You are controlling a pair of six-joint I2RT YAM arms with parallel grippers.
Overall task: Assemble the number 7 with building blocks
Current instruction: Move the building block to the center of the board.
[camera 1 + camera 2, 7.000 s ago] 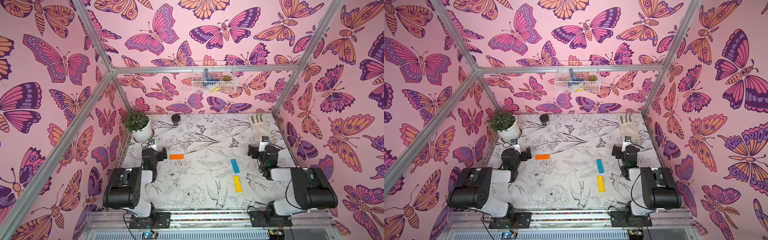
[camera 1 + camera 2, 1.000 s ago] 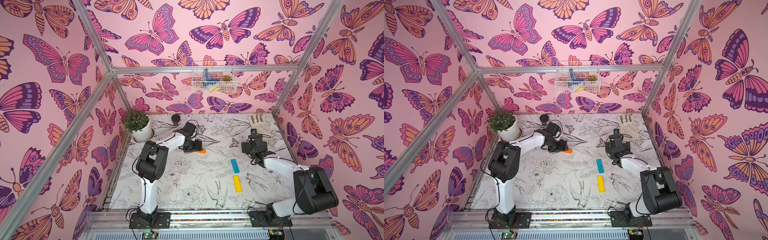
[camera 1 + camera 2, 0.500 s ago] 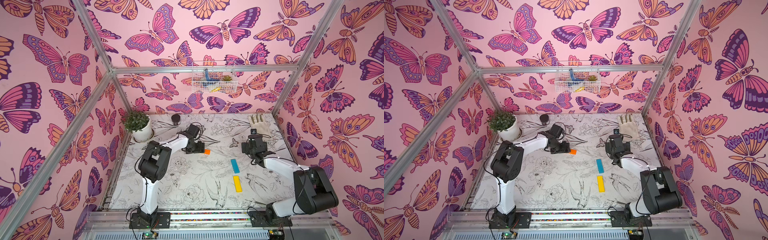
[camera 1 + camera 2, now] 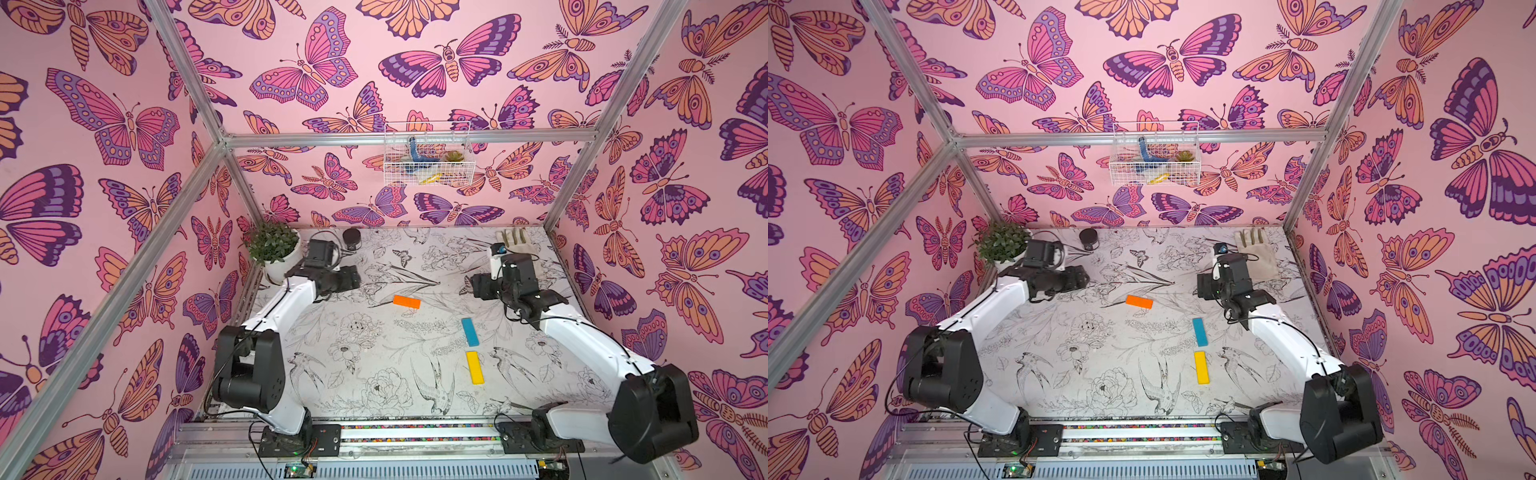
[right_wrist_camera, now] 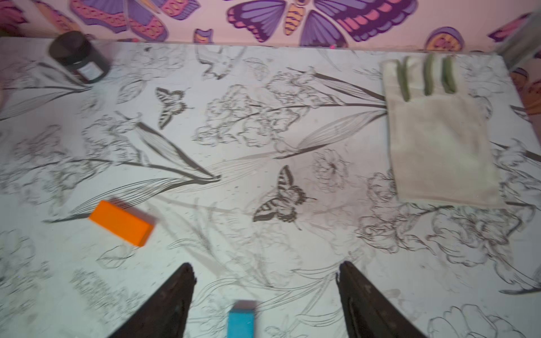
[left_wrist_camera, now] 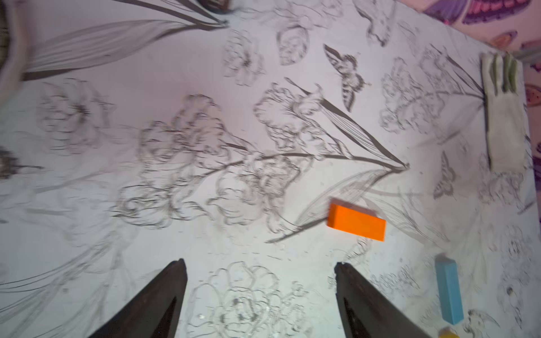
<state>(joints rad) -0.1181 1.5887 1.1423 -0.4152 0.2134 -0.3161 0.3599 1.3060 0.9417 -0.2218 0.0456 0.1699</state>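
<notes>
Yellow bar (image 4: 475, 367) is nearest the front edge of the counter (image 4: 332, 374), right of centre, long axis front-to-far. Blue bar (image 4: 470, 332) lies just beyond it, roughly in line, slightly slanted, with a small gap between them. Orange bar (image 4: 407, 301) is further in, mid-counter, long axis across. It's apart from blue's far end and off to its left.

My read: that offset is what the next move turns on. Orange has to shift right, onto blue's far end, to cap the stem. Orange sits between both arms, about equally near; blue is nearer the right.

Left end effector (image 6: 259, 262): jaws apart, empty. Right end effector (image 5: 266, 264): jaws apart, empty, blue's end showing low between them.

Counter is flat, floral print, room around the bars. Glove (image 4: 515, 241), dark jar (image 4: 351, 237) and potted plant (image 4: 274, 243) sit along the far edge, well apart.
</notes>
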